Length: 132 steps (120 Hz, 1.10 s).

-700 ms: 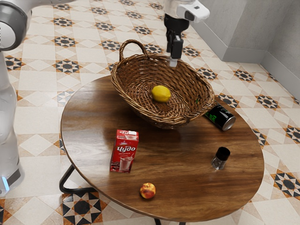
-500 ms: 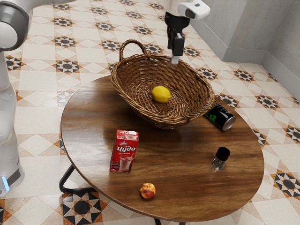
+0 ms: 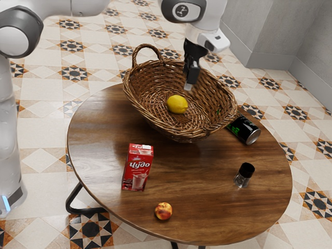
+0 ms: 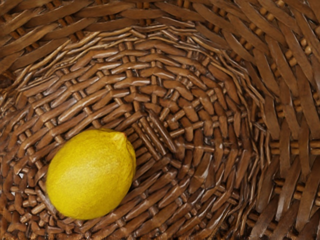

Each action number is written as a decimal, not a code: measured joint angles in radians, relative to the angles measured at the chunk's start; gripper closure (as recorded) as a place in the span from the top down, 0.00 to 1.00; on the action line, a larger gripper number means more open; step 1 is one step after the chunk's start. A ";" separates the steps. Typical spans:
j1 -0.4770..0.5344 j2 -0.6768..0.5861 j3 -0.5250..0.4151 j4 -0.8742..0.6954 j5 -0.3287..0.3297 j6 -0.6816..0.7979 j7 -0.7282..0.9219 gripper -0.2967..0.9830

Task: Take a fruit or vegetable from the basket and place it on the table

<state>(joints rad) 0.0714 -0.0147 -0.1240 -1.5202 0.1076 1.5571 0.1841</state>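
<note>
My gripper (image 3: 188, 87) points down inside the mouth of the wicker basket (image 3: 141, 108), above the lemon and a little toward the exterior view's right of it. Its fingers overlap from this side, so their spacing is unclear. The yellow lemon (image 3: 177, 104) lies on the basket's bottom, apart from the gripper. From the wrist view, the lemon (image 4: 91, 174) rests whole on the woven floor of the basket (image 4: 200, 125). The wooden table (image 3: 98, 150) carries the basket.
A red carton (image 3: 137, 167) stands in front of the basket, with a peach (image 3: 163, 211) near the table's front edge. Toward the exterior view's right are a small black-capped bottle (image 3: 244, 175) and a black can (image 3: 245, 129) lying beside the basket. The basket's handle (image 3: 147, 47) arches at the back.
My hand has come down from above the basket's far rim into its mouth, closer to the lemon. The lemon looks very slightly shifted toward the exterior view's left.
</note>
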 joint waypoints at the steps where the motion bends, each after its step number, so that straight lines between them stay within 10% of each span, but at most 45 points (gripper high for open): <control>1: 0.002 -0.003 0.000 -0.001 0.000 0.000 0.003 0.75; 132: 0.029 0.046 0.102 -0.022 -0.038 -0.089 0.426 0.75</control>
<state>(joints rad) 0.1005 0.0308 -0.0220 -1.5422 0.0697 1.4680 0.6105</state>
